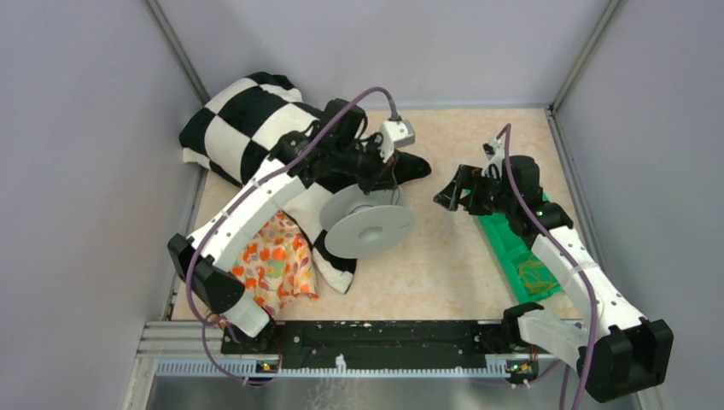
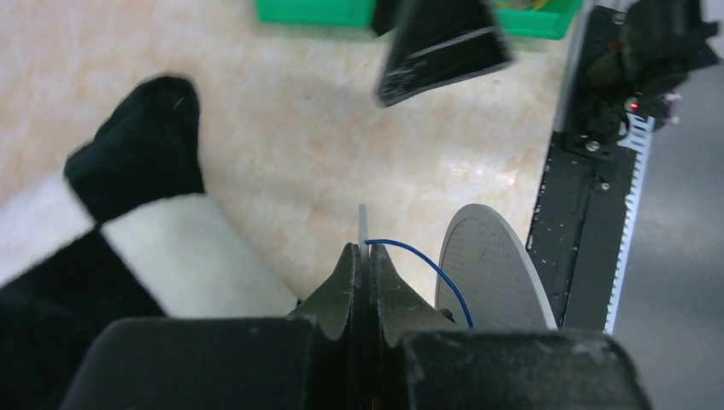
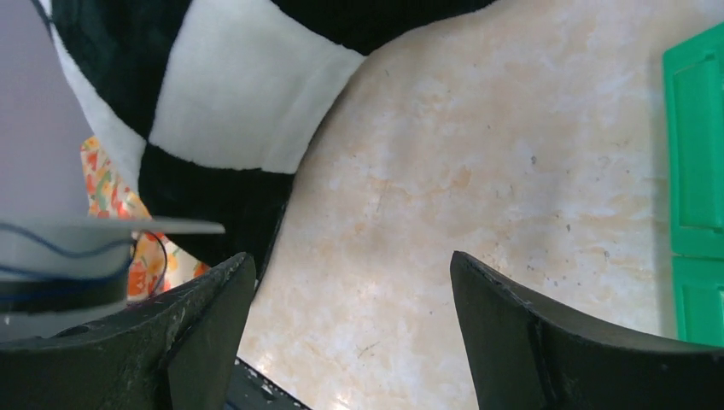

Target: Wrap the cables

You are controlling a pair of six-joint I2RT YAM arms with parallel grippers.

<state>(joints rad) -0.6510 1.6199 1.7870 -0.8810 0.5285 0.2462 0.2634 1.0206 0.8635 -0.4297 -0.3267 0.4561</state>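
Toward the near edge of the tabletop (image 1: 444, 273), bare surface lies open between the spool (image 1: 369, 228) and the green tray (image 1: 512, 252). The left gripper (image 2: 362, 252) has its jaws pinched tight on the spool's flange rim, and the thin blue cable (image 2: 431, 263) arcs just beside them. Farther right, the right gripper (image 3: 350, 256) hovers with its jaws wide and empty.

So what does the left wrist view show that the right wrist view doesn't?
Only the left wrist view: the left claw shut on the thin rim of the grey plastic spool, a thin blue wire arching out beside it, and the black base rail.
Only the right wrist view: the orange floral cloth and wire turns wound on the spool's core.
Both: the open right claw, the black-and-white checked cloth, green plastic tray and beige table.
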